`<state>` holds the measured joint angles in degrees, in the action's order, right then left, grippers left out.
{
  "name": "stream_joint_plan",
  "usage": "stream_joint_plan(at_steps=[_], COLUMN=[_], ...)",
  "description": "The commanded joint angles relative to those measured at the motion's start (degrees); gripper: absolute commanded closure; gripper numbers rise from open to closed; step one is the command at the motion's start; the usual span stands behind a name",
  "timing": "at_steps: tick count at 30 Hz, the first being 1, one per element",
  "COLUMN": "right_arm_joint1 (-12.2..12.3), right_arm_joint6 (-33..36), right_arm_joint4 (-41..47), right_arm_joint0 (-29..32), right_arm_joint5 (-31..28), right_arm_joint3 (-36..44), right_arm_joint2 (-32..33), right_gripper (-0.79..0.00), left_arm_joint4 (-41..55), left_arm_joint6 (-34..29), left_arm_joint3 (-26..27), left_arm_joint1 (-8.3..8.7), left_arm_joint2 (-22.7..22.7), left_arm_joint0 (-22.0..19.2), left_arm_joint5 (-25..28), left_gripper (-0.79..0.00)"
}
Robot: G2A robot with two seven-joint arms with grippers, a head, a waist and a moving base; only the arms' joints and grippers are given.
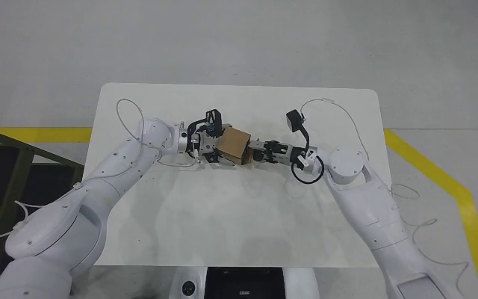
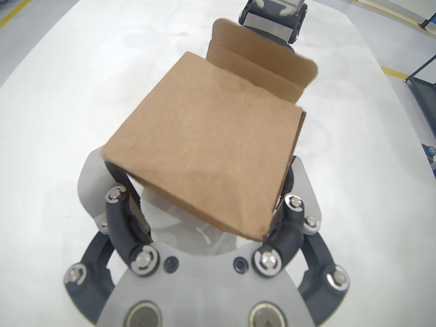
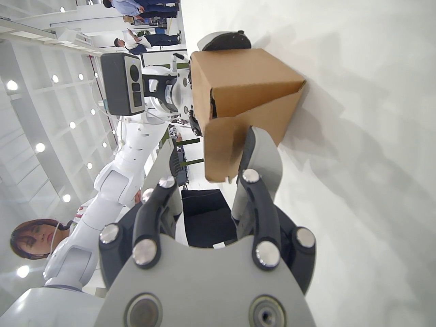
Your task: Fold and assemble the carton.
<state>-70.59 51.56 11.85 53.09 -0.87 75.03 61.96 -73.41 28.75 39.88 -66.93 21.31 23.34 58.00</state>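
Left jaws open around carton [image 2: 204,158] sides; right jaws apart, straddling its open end flap [image 3: 221,151]; carton's lower edge on table [image 1: 224,224].

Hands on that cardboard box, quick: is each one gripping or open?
Left hand: open, around the carton.
Right hand: open, around the flap.

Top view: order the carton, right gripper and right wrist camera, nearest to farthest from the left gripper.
1. carton, in the left gripper itself.
2. right gripper, at the carton's opposite end.
3. right wrist camera, farther back along that arm.
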Motion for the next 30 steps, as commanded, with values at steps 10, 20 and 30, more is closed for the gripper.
stream_joint_plan(at_steps=[10, 20, 30], right_arm_joint1=[-0.5, -0.8, -1.2], right_arm_joint6=[0.1, -0.6, -1.4], right_arm_joint4=[1.8, 2.6, 3.6], right_arm_joint0=[-1.1, -1.1, -1.2], right_arm_joint5=[-0.8, -0.5, -0.8], right_arm_joint3=[-1.5, -3.0, -3.6], right_arm_joint2=[-1.4, -2.1, -2.9], right_gripper=[-0.274, -0.215, -0.194], left_arm_joint4=[0.2, 0.3, -0.2], left_arm_joint6=[-0.3, -0.3, 0.2], left_arm_joint3=[0.2, 0.5, 0.6], left_arm_joint1=[0.26, 0.52, 0.99], left_arm_joint2=[0.0, 0.1, 0.1], left_arm_joint0=[0.1, 0.3, 0.3], left_arm_joint5=[0.0, 0.0, 0.0], left_gripper=[-0.785, -0.785, -0.785])
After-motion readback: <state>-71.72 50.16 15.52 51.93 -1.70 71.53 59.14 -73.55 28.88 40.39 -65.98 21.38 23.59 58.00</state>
